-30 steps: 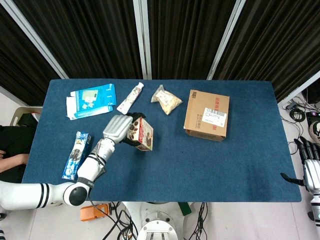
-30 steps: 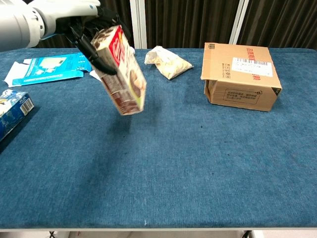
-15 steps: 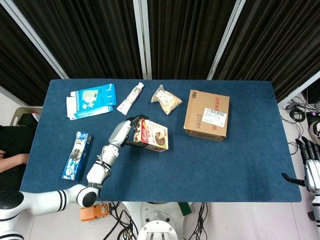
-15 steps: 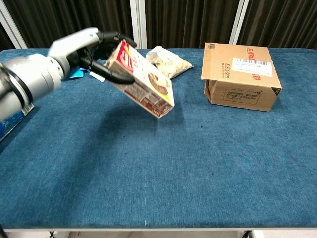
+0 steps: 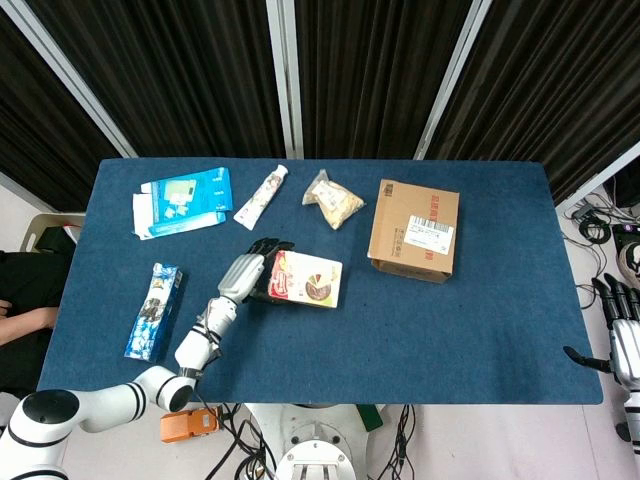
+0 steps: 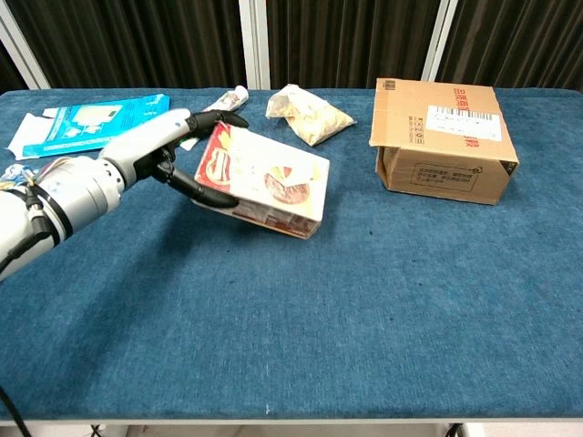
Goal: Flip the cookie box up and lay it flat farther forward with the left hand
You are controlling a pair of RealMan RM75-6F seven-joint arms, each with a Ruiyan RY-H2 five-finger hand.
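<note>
The left hand [image 6: 173,150] holds the cookie box [image 6: 264,185] by its left end, with fingers [image 6: 214,118] over the top edge and a finger along the box's near side. A second ago the box hung up in the air and stood almost straight up. Half a second ago it leaned over, with its far end pointing down. Now it lies nearly flat, picture side up, in the middle of the blue table [image 6: 364,328]. Its right end is down on the cloth, and its left end looks a little raised in the hand. The arm has come down lower over the table than before. Near the box, on the far side, lie a small bag of snacks [image 6: 308,112] and a tube [image 5: 261,196]. A brown cardboard box [image 6: 442,138] sits well apart to the right. On the far left lies a flat blue and white pack [image 5: 182,200], and a blue packet [image 5: 153,310] lies at the left edge. These have not moved. The right hand [image 5: 622,340] hangs off the right side of the table, fingers apart, holding nothing.
</note>
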